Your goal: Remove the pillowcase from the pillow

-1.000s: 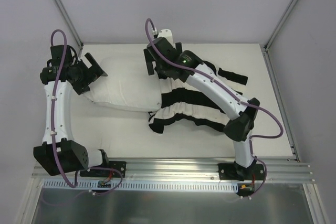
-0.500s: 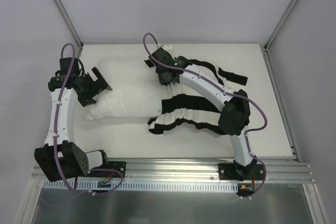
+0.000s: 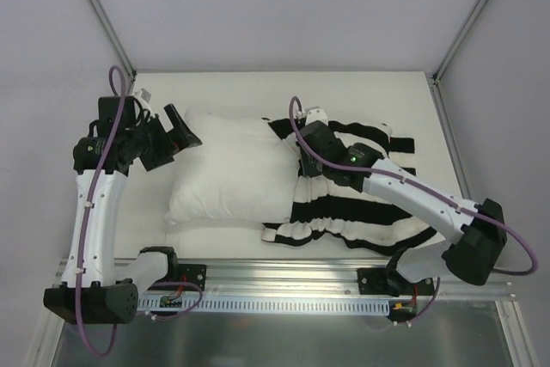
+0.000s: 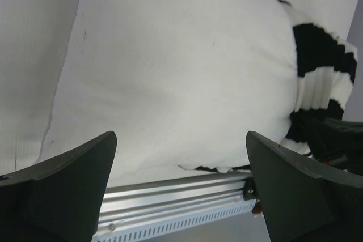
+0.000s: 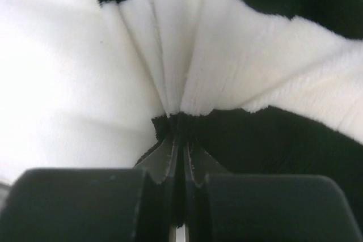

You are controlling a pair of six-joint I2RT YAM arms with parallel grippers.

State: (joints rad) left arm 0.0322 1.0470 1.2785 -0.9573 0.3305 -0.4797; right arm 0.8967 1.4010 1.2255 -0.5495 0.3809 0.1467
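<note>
The plain white pillow lies across the table's left half, its right end still inside the black and white striped pillowcase. That cloth is bunched up on the right. My right gripper is shut on the pillowcase's gathered edge, where it meets the pillow. In the right wrist view the pillowcase fans out in pleats from the right gripper, with the pillow to the left. My left gripper hangs open over the pillow's far left corner. In the left wrist view the left gripper holds nothing above the pillow.
An aluminium rail runs along the table's near edge, just in front of the pillow, and it shows in the left wrist view as the rail. Slanted frame posts rise at the back corners. Loose striped straps trail at the back right.
The right gripper has shut on the pillowcase's edge and pulled it right and nearer, dragging the pillow along. The pillow shifted toward the near edge. The left gripper drifted right, still open.
</note>
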